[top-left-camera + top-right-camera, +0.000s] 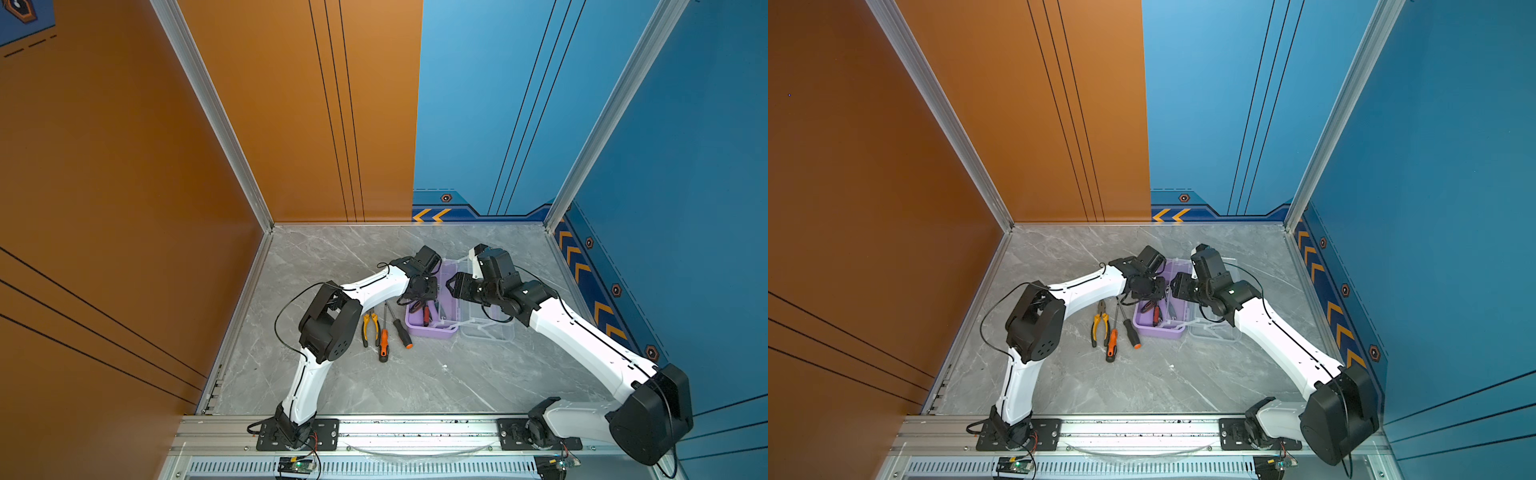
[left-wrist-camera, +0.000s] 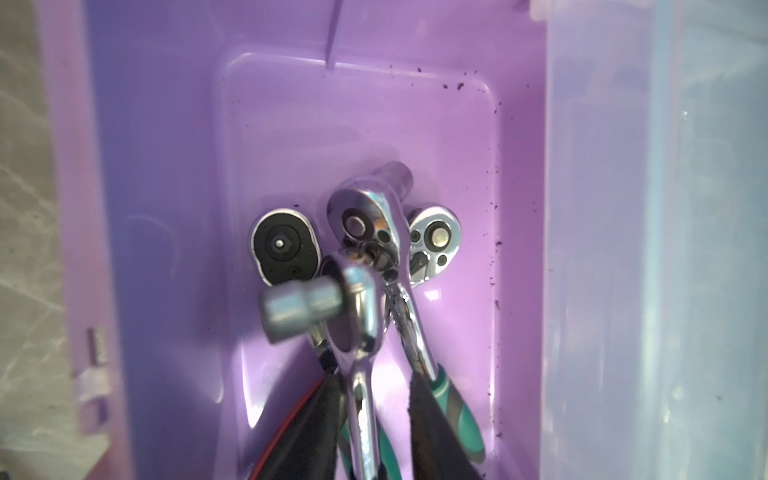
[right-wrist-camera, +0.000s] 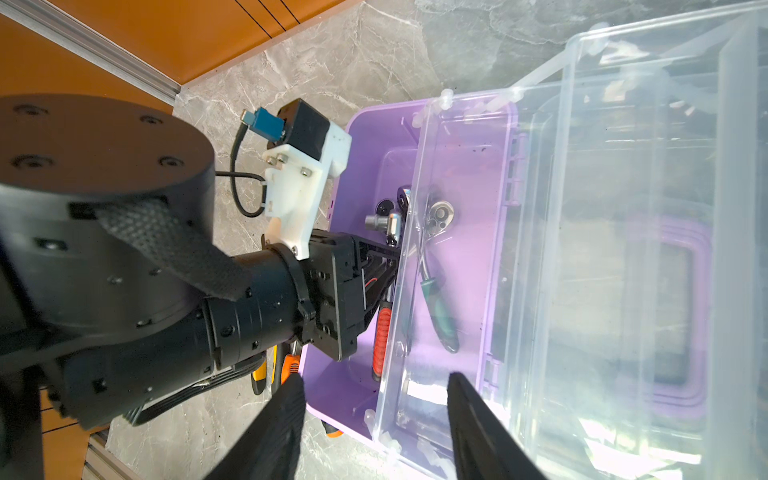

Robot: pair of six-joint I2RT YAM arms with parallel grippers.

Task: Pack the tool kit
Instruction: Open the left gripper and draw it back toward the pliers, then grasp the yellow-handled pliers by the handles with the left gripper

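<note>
My left jaws are inside the case point(image 2: 166, 208), spread. A chrome wrench point(image 2: 361, 316) has its handle between them with a gap on one side; I cannot tell whether either touches it. Other ratchets point(image 2: 434, 237) lie on the case floor beneath. My right jaws are spread above the case's hinge side, beside the clear lid point(image 3: 623, 166), pinching nothing. Pliers point(image 1: 365, 332), an orange screwdriver point(image 1: 383, 347) and a black screwdriver point(image 1: 402, 332) lie on the counter point(image 1: 415, 382) just left of the case.

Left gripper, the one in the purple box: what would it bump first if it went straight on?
The left gripper would probably meet the steel ratchet between its fingers first, over other ratchets in the lilac case. Depth is unclear.
</note>
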